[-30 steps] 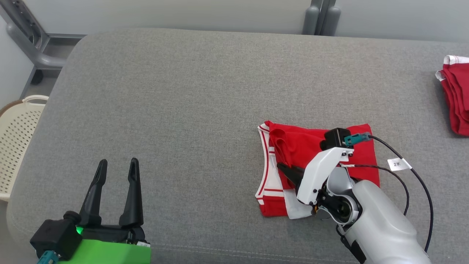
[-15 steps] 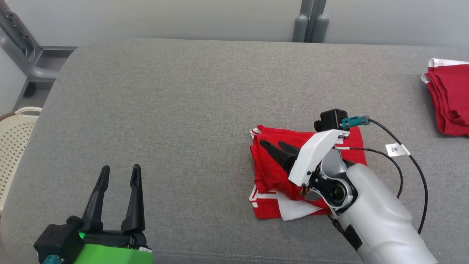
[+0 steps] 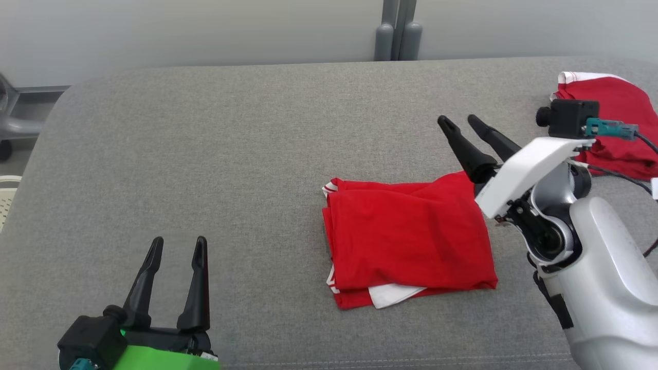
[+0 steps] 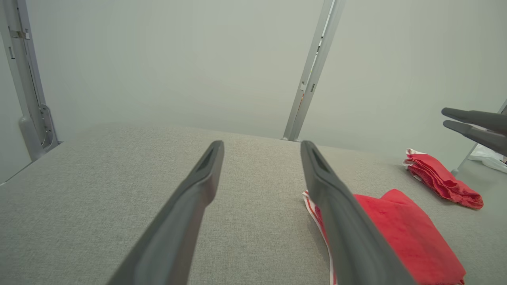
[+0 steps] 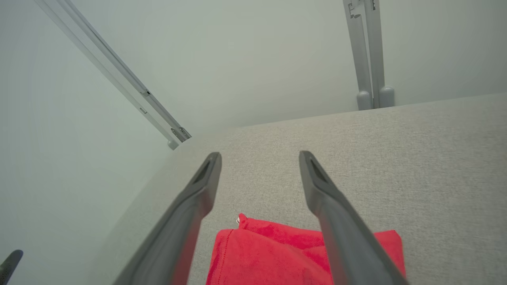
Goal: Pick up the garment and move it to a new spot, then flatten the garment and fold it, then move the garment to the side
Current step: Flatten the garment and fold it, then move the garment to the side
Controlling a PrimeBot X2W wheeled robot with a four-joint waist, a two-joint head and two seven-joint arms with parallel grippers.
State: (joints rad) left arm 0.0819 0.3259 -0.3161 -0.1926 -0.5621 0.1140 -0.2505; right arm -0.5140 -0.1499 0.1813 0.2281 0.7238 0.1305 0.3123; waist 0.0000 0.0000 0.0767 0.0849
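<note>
Since the red garment is seen folded, with left gripper and right gripper jaws parted and empty, only the move aside is judged outstanding.

Red garment, white trim, folded into flat rectangle, lies right of centre on grey counter.

No text, brand, number or sign can be read. A white tag, well to the right of the right end effector, is cut off by the picture's edge and its marking is illegible.
</note>
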